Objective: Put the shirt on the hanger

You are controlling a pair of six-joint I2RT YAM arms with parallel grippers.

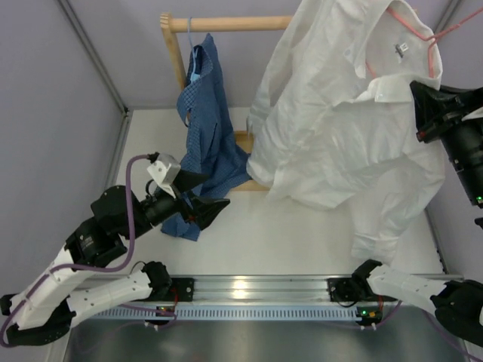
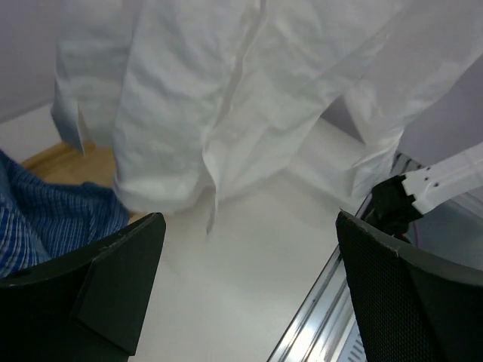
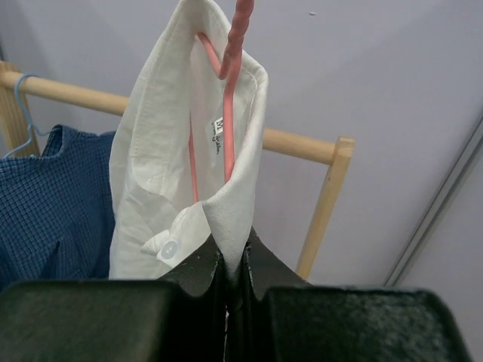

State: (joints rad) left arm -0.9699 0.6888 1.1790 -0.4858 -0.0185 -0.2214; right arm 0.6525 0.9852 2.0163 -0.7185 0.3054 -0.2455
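Grippers, two. Left gripper: jaws spread wide, holding nothing, low beside the blue checked shirt. Right gripper: pinched tight on the collar of the white shirt, held aloft. Hangers, two: pink hanger inside that collar; light blue hanger on the wooden rail, carrying the blue checked shirt. Shirts, two.

Robotics lab test cell: plain grey walls, aluminium mounting rail, wooden clothes rail above a white table.
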